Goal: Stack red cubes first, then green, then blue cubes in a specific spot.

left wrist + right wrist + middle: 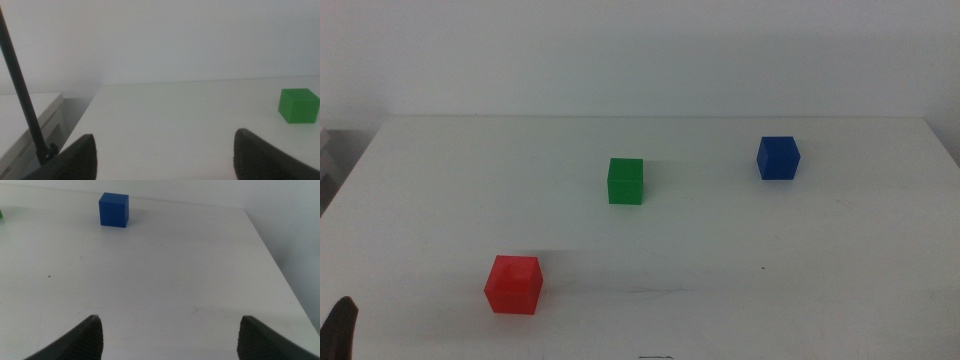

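Note:
The red cube (513,284) sits on the white table at the front left, a faint round dimple on its top. The green cube (625,181) stands near the middle; it also shows in the left wrist view (299,105). The blue cube (778,158) stands at the back right and shows in the right wrist view (114,209). My left gripper (165,155) is open and empty, at the table's front left corner, where a dark tip (340,328) shows. My right gripper (170,337) is open and empty, out of the middle view.
The table's left edge (95,97) drops to a lower grey ledge, with a thin black rod (22,95) beside it. The table's right edge (272,255) runs close to the right gripper. A small dark speck (763,267) marks the tabletop.

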Controlling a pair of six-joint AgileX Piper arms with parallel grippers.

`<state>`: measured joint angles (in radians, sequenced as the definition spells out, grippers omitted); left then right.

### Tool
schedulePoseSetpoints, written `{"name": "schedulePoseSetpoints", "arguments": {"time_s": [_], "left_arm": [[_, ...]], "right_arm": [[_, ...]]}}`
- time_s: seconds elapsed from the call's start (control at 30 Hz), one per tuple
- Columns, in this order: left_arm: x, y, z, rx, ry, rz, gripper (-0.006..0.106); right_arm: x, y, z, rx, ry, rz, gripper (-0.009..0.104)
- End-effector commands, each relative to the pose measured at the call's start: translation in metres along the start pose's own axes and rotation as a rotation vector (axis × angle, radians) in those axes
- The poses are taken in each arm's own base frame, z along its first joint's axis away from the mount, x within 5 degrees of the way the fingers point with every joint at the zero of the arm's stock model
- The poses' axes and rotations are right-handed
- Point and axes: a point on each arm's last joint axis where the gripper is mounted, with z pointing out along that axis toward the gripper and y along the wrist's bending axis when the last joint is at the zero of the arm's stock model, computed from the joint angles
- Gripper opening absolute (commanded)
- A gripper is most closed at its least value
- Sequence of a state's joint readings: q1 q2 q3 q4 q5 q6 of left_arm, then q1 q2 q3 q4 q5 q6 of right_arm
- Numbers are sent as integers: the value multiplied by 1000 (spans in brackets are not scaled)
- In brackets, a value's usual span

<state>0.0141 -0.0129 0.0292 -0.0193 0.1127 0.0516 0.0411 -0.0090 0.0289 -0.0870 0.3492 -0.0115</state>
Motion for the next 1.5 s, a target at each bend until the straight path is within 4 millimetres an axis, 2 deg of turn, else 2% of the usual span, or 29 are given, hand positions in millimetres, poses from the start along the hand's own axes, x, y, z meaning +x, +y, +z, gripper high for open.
{"name": "schedulePoseSetpoints", "arguments": {"time_s": [0.0, 0.2, 0.33, 0.67, 0.8, 0.97, 1.1, 1.23, 1.47], "left_arm": [[-7, 0, -2, -2, -82, -10, 94], [-7, 0, -2, -2, -71, -10, 94], [-23, 0, 0, 8, 25, -39, 94], [-103, 0, 19, 49, 533, -38, 94], [-138, -2, 26, 75, 663, -54, 94], [-166, -2, 42, 95, 832, -55, 94], [-175, -4, 65, 120, 915, -59, 94], [-170, -14, 91, 184, 990, -75, 94], [-168, -47, 137, 171, 1079, -66, 94]], "right_arm": [[-13, -2, -4, 16, -115, -18, 82], [-13, -2, -4, 16, -115, -18, 82], [-13, -2, -4, 16, -115, -18, 82], [-13, -2, -4, 16, -115, -18, 82], [-13, -2, -4, 16, -115, -18, 82], [-13, -2, -4, 16, -115, -18, 82], [-13, -2, -4, 16, -115, -18, 82], [-13, -2, -4, 16, -115, -18, 82], [-13, -2, -4, 16, -115, -18, 82]]}}
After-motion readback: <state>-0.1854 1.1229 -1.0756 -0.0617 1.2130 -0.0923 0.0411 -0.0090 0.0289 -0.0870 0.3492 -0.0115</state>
